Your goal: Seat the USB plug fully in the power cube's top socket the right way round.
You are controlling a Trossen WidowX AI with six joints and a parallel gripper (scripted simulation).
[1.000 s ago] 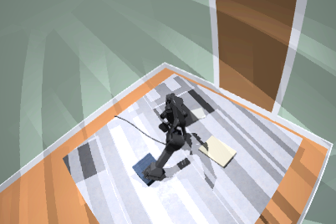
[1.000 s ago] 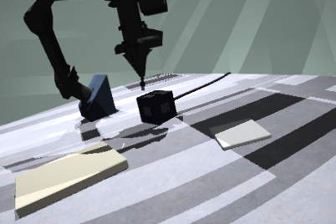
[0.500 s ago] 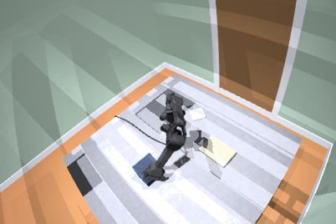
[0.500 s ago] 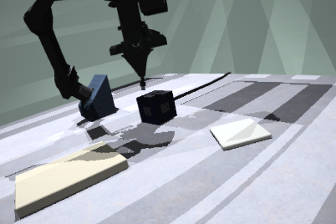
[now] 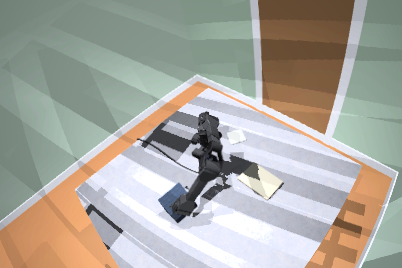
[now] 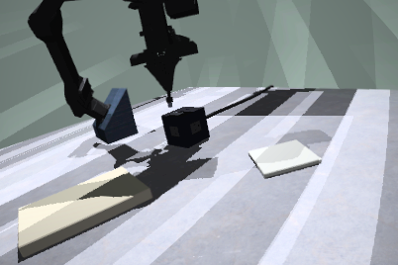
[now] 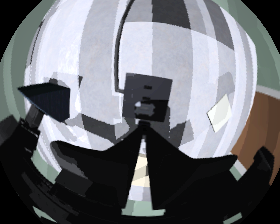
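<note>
The black power cube stands on the table with sockets on its faces. Its top shows dark slots and a pale patch in the wrist view. My gripper points down, shut on the small dark USB plug. The plug hangs upright with its metal tip down, in the air just above the cube's top near its left side in the exterior view. The plug is clear of the socket. Which way round it faces is too small to tell. In the top view the arm hides the gripper tips and the cube.
A black cable runs from the cube across the table. A blue wedge is by the arm's base. A cream slab and a smaller pale slab lie flat.
</note>
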